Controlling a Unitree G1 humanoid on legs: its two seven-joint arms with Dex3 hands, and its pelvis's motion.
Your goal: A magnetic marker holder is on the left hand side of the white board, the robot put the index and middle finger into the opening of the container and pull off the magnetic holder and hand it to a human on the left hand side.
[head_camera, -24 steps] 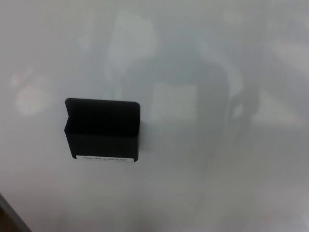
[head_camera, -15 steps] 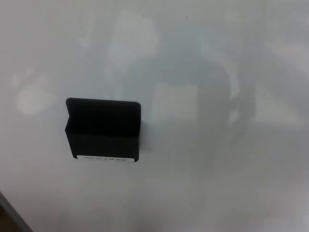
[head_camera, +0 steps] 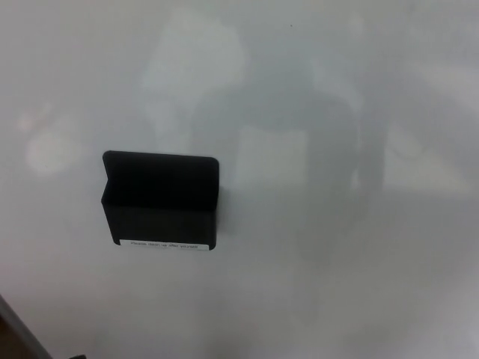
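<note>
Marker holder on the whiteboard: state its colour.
Black, with a thin white label strip along its bottom edge; marker holder, head view.

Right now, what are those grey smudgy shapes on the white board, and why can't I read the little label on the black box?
In the head view, the grey shapes are faint reflections and shadows on the glossy white board, with pale glare patches at upper left. The label along the bottom of the black box is too small and blurred to read. The box's inside is lost in darkness.

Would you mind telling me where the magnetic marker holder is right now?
In the head view, the black magnetic marker holder is stuck to the whiteboard, left of centre, with a small white label strip along its bottom edge.
</note>
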